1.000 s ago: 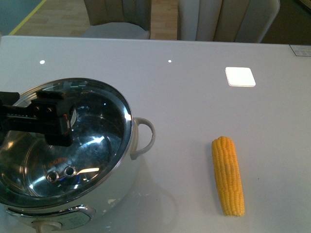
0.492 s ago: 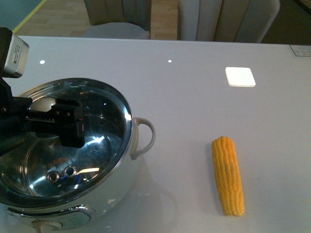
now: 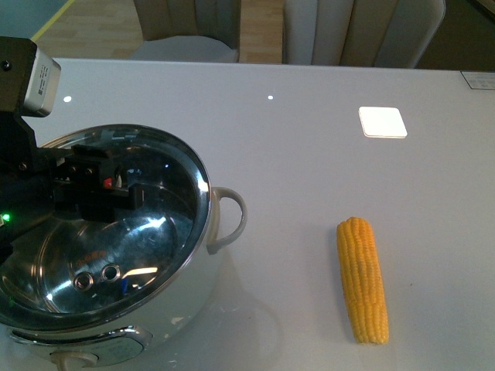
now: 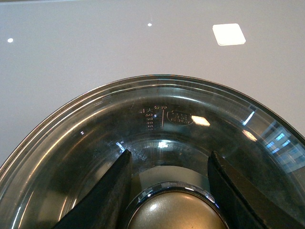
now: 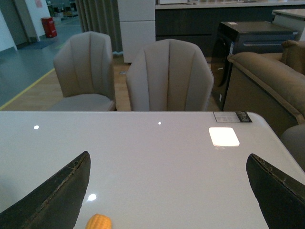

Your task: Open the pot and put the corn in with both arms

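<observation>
The white pot (image 3: 197, 290) stands at the front left of the table, with its white loop handle (image 3: 230, 219) facing right. A glass lid (image 3: 158, 232) with a steel rim covers it. My left gripper (image 3: 116, 193) is over the lid's centre, shut on the lid knob (image 4: 174, 214), with a black finger on each side of it. The yellow corn (image 3: 362, 280) lies on the table to the right of the pot, lengthwise toward me. Its tip shows in the right wrist view (image 5: 98, 222). My right gripper (image 5: 169, 191) is open and empty above the table, out of the front view.
A white square patch (image 3: 382, 121) lies on the glossy grey table (image 3: 309, 178) at the back right. Grey chairs (image 3: 363, 31) stand behind the table's far edge.
My left arm has moved right and forward over the lid, and its fingers now sit at the knob. The pot, lid and corn have not moved.
</observation>
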Robot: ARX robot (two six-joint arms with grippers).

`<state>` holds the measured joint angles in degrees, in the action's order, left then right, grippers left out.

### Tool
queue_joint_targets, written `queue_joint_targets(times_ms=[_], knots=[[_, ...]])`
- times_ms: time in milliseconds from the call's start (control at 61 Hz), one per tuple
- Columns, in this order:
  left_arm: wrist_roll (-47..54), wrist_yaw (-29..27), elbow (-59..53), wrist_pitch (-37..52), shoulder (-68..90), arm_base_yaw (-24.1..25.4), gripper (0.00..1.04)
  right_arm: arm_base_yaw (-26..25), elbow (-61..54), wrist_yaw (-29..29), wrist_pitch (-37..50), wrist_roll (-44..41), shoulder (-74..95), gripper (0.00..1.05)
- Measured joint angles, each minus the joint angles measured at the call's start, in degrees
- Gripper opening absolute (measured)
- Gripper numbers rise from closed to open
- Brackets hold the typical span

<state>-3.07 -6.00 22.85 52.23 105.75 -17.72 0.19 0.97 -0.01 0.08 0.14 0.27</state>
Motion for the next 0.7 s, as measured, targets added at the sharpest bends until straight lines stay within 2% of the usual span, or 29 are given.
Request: queue_joint_targets(times_ms=[377,541,705], knots=[[0.2,-0.9,0.2,-5.6,-5.4,0.9,0.42,0.0,0.0,0.0,0.0,0.0,0.0,0.96],[-0.1,-0.4,1.9,-10.8,-12.5,3.6,0.42,0.0,0.0,0.0,0.0,0.0,0.0,0.96],[-0.6,2.1,3.8,-13.6,-20.4,9.2,0.42,0.0,0.0,0.0,0.0,0.0,0.0,0.96]])
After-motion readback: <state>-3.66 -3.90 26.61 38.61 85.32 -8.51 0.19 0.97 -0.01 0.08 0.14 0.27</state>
